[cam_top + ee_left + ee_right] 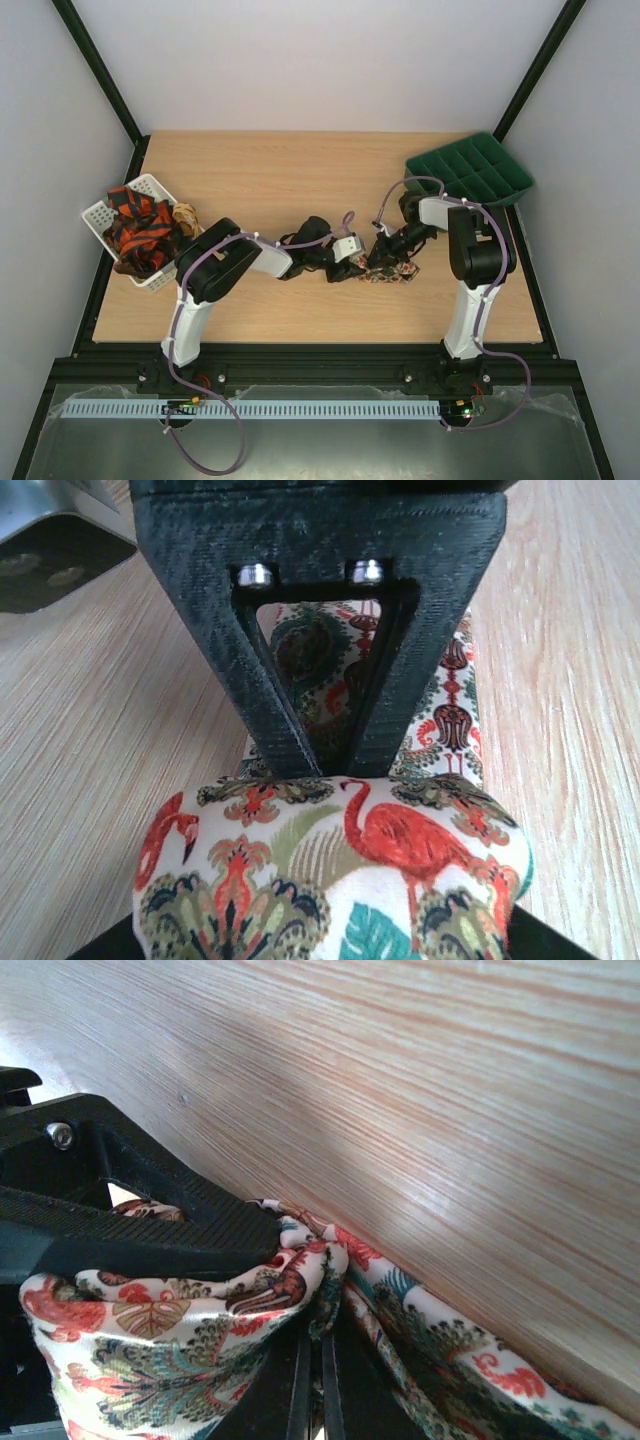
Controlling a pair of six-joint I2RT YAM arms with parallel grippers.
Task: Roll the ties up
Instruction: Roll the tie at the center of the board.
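Wood table (300,180); bunched flamingo-print tie (330,880)

The cream flamingo-print cloth tie (330,880) has a smooth weave with a soft sheen (rather like satin), while the pale wooden counter (90,780) shows a fine, matt grain. The left gripper (335,768) is matt black plastic, finely ribbed, with two shiny metal screws (255,575).

No writing, label, brand mark, number or sign can be read in any view, whether on the printed tie (330,880) or the tabletop (300,170).
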